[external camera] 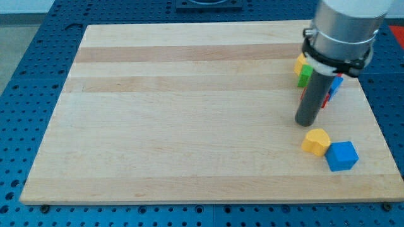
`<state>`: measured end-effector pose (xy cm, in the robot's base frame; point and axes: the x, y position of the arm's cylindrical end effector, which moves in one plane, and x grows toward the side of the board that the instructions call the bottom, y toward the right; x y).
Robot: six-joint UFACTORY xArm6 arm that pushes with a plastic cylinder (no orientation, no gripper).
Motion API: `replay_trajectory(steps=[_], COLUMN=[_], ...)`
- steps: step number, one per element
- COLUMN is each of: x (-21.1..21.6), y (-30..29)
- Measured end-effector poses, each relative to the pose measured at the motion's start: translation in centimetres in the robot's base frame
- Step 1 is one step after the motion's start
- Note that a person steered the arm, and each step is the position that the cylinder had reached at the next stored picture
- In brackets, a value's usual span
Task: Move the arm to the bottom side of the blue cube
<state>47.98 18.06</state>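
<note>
The blue cube sits on the wooden board near the view's bottom right. A yellow heart-shaped block touches its upper left side. My tip rests on the board above and to the left of the blue cube, just above the yellow heart block. The rod rises to the grey arm body at the view's top right.
Behind the rod lies a cluster: a yellow block, a green block, a red block and another blue block, all partly hidden. The board's right edge is close to the blue cube.
</note>
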Motion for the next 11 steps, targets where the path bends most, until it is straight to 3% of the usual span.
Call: replay_trajectory(steps=[2,5,6,8,9,11], x=[-0.8,-0.9,-0.7,9.2,9.9,9.9], y=[11.6,16.3,16.5,16.5,13.4,1.4])
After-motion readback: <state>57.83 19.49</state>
